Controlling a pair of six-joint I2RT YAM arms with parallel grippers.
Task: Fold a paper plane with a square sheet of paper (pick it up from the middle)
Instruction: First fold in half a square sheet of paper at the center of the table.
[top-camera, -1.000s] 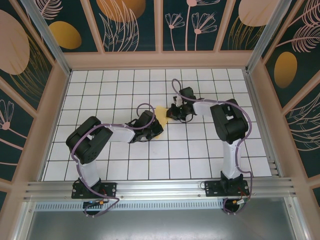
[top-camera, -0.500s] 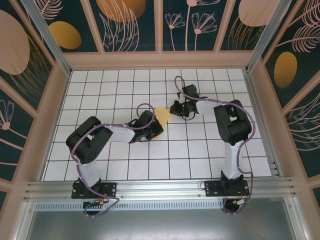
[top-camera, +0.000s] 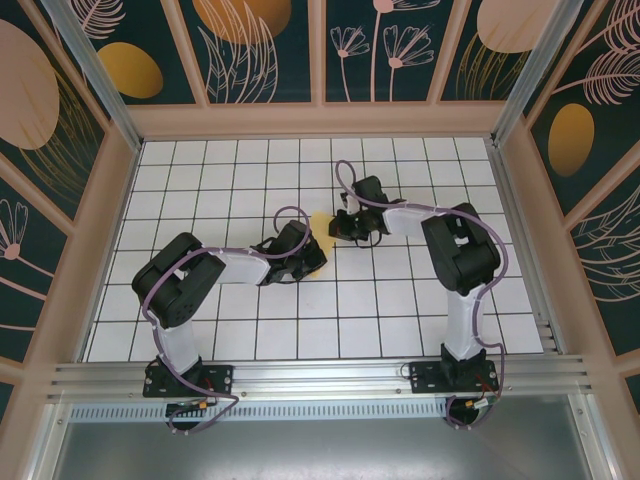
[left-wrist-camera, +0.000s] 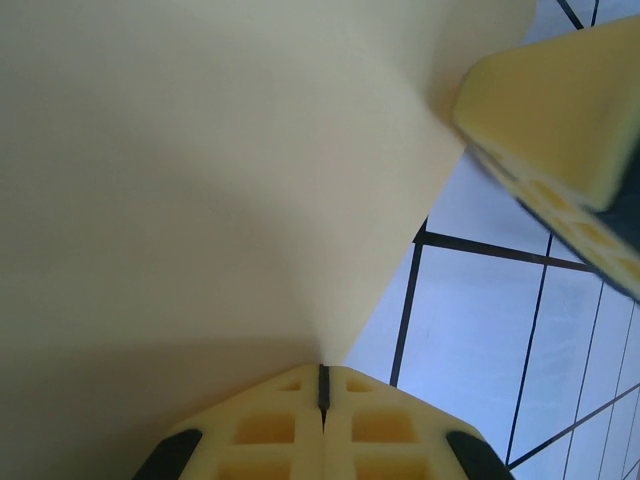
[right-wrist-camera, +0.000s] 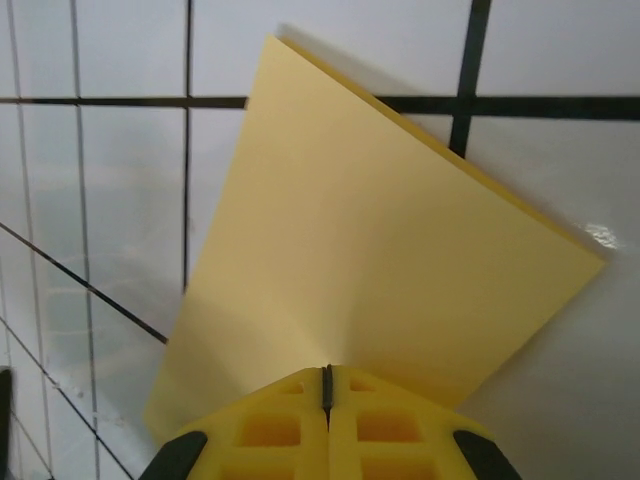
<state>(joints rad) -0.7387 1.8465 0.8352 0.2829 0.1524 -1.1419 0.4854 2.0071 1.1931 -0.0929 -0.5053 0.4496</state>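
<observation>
Sheet of paper (top-camera: 320, 222) lies mid-surface (top-camera: 250, 180), between two closed pincers.

The left pincer (left-wrist-camera: 322, 375) is fully closed and pinches one corner of the sheet. The right pincer (right-wrist-camera: 327, 375) is also closed, with its tips at the opposite edge; a grip there cannot be confirmed. The sheet's long edge runs away from the right tips, slanting leftward. Both arms are equally near. Compared with half a second ago, the right pincer has shifted back toward the left arm and covers more of the yellow.

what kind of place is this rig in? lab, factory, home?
Likely a purpose-built robot test cell: a white grid-marked tabletop, printed leaf-pattern wall panels boxing it in, and a left arm and right arm bolted to an aluminium rail at the near edge.
</observation>
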